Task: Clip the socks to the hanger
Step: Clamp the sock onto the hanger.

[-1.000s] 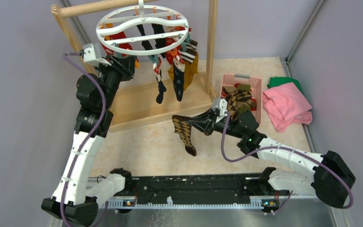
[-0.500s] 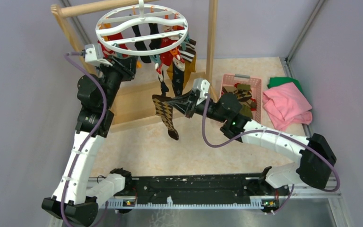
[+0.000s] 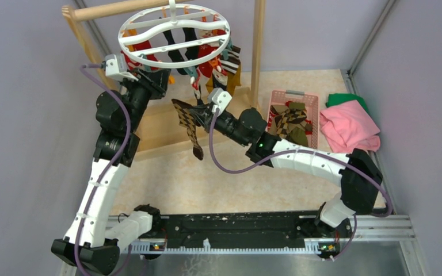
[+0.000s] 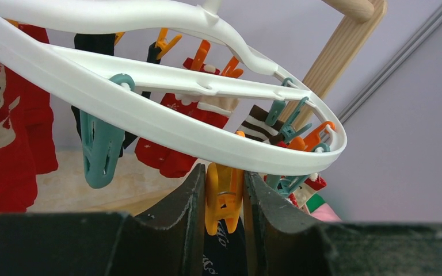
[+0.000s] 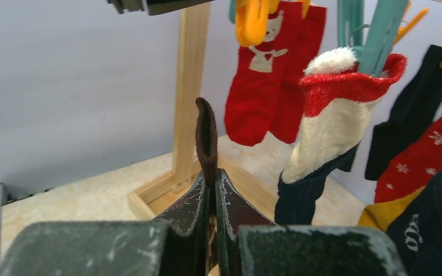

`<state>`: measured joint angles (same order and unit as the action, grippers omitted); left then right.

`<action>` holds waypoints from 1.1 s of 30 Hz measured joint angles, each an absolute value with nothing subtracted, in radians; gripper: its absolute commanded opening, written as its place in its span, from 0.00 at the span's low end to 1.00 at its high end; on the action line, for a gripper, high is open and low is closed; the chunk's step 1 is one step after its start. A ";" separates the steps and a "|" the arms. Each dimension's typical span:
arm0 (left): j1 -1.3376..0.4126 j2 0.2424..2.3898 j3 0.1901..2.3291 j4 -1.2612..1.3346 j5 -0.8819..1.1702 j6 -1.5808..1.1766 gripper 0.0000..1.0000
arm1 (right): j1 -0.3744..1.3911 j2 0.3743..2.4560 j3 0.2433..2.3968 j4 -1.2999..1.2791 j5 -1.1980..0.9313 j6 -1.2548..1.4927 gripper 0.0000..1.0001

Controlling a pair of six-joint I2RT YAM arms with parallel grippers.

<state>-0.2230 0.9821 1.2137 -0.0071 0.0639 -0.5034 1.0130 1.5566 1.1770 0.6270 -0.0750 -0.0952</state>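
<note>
Under the near rim of the hanger [image 3: 170, 65], which is hung by its hook from the wooden rack [image 3: 258, 52]: one orange clip [image 4: 223, 195], enclosed by the left gripper [image 4: 223, 214]. The fingers are closed against both sides of the clip. It is judged that the clip is being pinched so that its mouth is spread for loading, though whether the mouth is spread cannot be told.

Item in transit: one brown argyle sock [image 3: 187, 122], pinched at the cuff by the fully closed right gripper [image 5: 212, 185]. The cuff [image 5: 206, 135] is presented edge-up above the fingertips and the foot is left to dangle, presumably so that a thin edge can be fed into a clip. The sock is held in the air near the left gripper, lower than the ring and apart from the orange clip.

Already clipped: hung socks [image 5: 262, 69] in red, black, mustard, striped and navy, spaced round the ring. A teal clip [image 4: 101, 150] beside the orange one is seen vacant.

Not yet clipped: further socks, kept in the pink basket [image 3: 288, 94] on the table at the right.

Next step, as judged: the cuff is to be raised into the pinched clip, and the clip let close on it before the sock is released
</note>
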 measured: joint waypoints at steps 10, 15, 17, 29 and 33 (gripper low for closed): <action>-0.223 0.994 1.202 -0.001 0.075 -0.523 0.09 | 1.043 1.620 1.252 0.655 0.174 -0.170 0.00; -0.223 0.994 1.200 0.000 0.083 -0.530 0.09 | 1.052 1.650 1.282 0.677 0.239 -0.192 0.00; -0.223 0.994 1.200 0.000 0.084 -0.532 0.09 | 1.053 1.666 1.293 0.688 0.252 -0.199 0.00; -0.223 1.000 1.188 0.001 0.090 -0.548 0.09 | 1.070 1.686 1.327 0.714 0.276 -0.229 0.00; -0.223 1.005 1.183 0.001 0.089 -0.550 0.09 | 1.078 1.687 1.340 0.718 0.276 -0.236 0.00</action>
